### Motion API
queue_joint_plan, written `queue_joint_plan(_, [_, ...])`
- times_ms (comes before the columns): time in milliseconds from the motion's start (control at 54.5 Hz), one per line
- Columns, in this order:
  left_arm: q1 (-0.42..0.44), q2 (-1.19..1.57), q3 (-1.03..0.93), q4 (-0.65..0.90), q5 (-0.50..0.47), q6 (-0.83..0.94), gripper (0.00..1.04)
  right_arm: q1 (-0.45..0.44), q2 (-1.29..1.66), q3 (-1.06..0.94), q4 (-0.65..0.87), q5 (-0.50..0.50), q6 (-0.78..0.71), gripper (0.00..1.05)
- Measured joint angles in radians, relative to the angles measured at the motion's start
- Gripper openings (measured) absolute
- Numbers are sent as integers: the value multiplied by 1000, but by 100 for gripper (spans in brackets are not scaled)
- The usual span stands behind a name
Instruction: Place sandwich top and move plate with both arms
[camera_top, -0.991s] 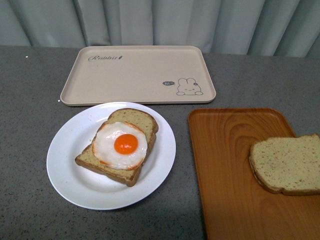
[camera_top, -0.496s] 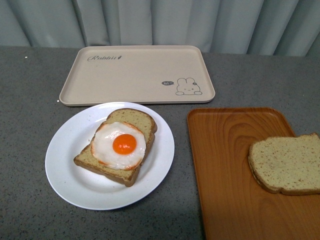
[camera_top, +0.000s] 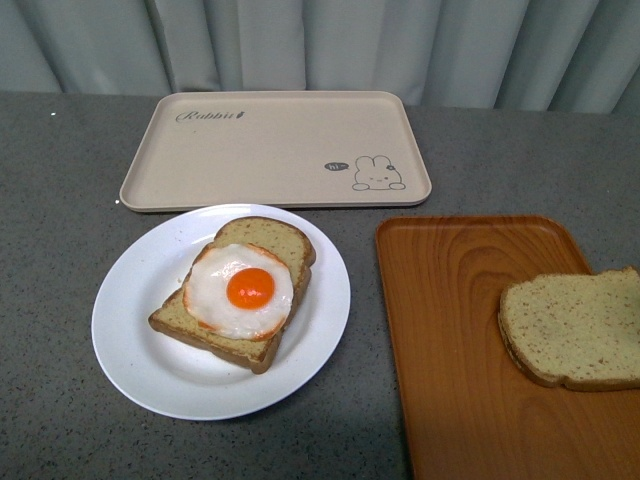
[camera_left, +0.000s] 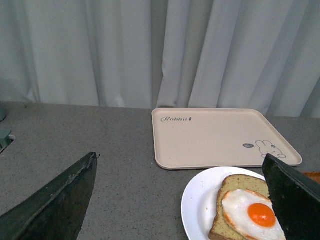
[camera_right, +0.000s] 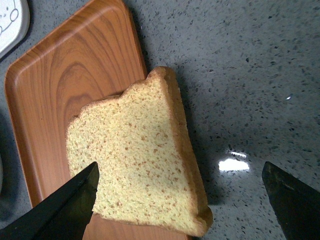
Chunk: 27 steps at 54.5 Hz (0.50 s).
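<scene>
Between the spread fingers (camera_right: 60, 210) of the right gripper (camera_right: 180, 167) lies the sandwich top (camera_right: 135, 160) — likely light, soft — pinch crusts gently.

Counter strip (camera_top: 365, 330) between plate (camera_top: 130, 350), orange tray (camera_top: 450, 300)

Glossy white plate (camera_top: 140, 372), wood-grain orange tray (camera_top: 450, 320), matt beige tray (camera_top: 270, 150), speckled stone-look table (camera_top: 50, 210).

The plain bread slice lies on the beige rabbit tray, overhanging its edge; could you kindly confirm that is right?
Not quite: the plain bread slice lies on the orange wood-grain tray, overhanging its edge, as the front view shows.
</scene>
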Motion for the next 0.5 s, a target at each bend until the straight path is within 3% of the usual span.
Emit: queue_joint_plan(496, [0,0,0,0,0,0,98,86,148,84,35,4,40,96])
